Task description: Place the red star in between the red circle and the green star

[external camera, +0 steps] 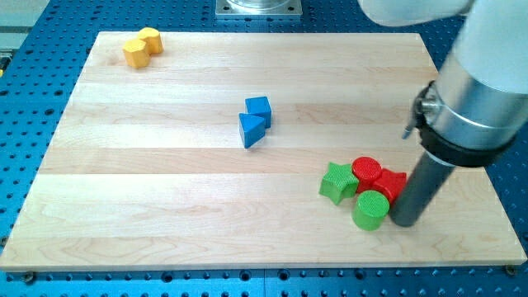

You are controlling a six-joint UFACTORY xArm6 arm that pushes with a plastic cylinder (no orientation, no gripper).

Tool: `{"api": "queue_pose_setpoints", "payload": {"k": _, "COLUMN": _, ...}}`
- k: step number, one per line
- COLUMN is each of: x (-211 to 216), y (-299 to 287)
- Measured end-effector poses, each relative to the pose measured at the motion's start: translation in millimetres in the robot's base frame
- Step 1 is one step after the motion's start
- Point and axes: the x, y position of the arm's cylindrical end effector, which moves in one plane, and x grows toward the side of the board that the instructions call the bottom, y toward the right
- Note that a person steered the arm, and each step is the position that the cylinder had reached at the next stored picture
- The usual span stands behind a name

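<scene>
The red star [391,184] lies near the view's bottom right, partly hidden by the rod. The red circle [366,171] touches it on its left. The green star [337,182] sits left of the red circle, touching it. A green circle [370,210] lies just below the red blocks. My tip [405,221] rests on the board right of the green circle and just below-right of the red star, close to both.
A blue cube [259,109] and a blue triangle [252,130] sit together near the board's middle. Two yellow blocks [142,47] sit at the view's top left. The wooden board [165,206] ends a fair way right of the rod.
</scene>
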Motion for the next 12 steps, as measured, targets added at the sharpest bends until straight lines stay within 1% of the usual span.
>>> {"api": "queue_pose_setpoints", "payload": {"k": 1, "x": -16.4, "y": -7.7}}
{"api": "queue_pose_setpoints", "payload": {"k": 2, "x": -21.7, "y": 0.6}}
{"api": "queue_pose_setpoints", "payload": {"k": 6, "x": -25.8, "y": 48.6}}
{"api": "queue_pose_setpoints", "payload": {"k": 7, "x": -33.4, "y": 54.4}}
{"api": "queue_pose_setpoints", "payload": {"k": 9, "x": -75.2, "y": 54.4}}
{"api": "queue_pose_setpoints", "payload": {"k": 10, "x": -76.5, "y": 60.3}}
{"api": "queue_pose_setpoints", "payload": {"k": 11, "x": -39.1, "y": 89.2}}
{"api": "queue_pose_setpoints", "payload": {"k": 12, "x": -29.6, "y": 72.8}}
